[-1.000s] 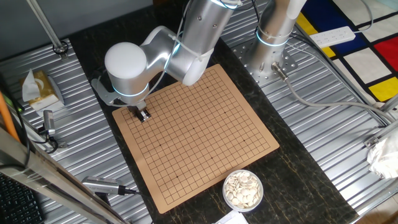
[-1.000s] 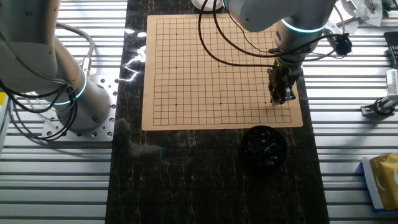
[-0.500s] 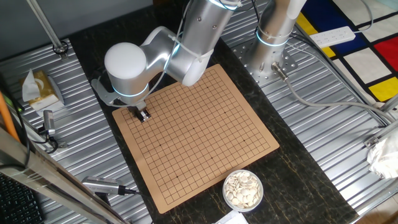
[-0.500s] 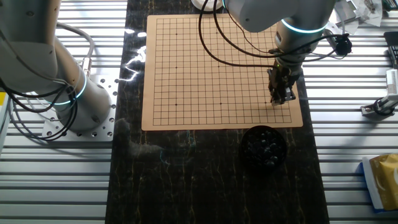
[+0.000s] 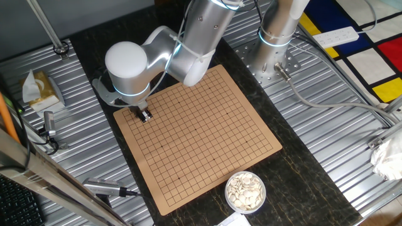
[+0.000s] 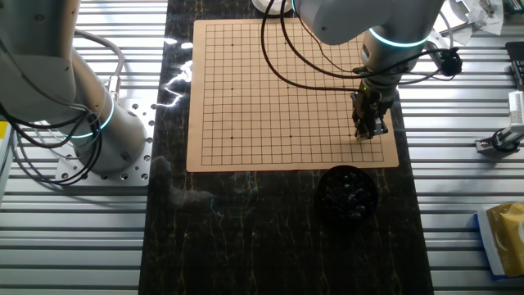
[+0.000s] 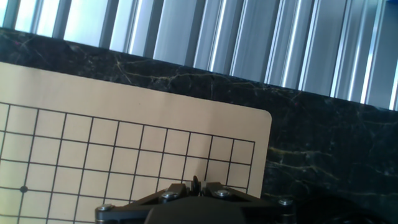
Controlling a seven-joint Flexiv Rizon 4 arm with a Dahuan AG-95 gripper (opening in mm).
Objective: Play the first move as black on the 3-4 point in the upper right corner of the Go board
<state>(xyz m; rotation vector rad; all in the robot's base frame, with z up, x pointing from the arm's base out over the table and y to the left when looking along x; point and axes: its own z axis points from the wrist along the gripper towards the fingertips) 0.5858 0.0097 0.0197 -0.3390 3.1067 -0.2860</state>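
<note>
A: How many boards and bowls do you count?

B: One Go board [image 5: 198, 133] on the dark marble strip of the table [image 5: 301, 182], and two bowls. One bowl of white stones [image 5: 245, 191] stands just off one edge of the board, near its middle; one bowl of black stones [image 6: 347, 192] stands just off the board edge at the opposite end.

A: Any stones on the grid?

B: None that I can see lying free on it.

A: And the hand?

B: One hand [image 6: 368, 131], pointing straight down near the board corner beside the black bowl. Its fingers [image 7: 198, 185] are drawn almost together, with something thin and dark pinched between the tips in the hand view. That looks like the black stone [image 7: 196, 183] seen edge-on, though it is too small to be sure.

A: Where is that over the grid?

B: In the hand view the tips sit over a crossing a few lines in from the corner [image 7: 200, 182]. I cannot tell whether the stone touches the board.

A: How many arms?

B: One: reaching over the board, its base standing at the table edge.
</note>
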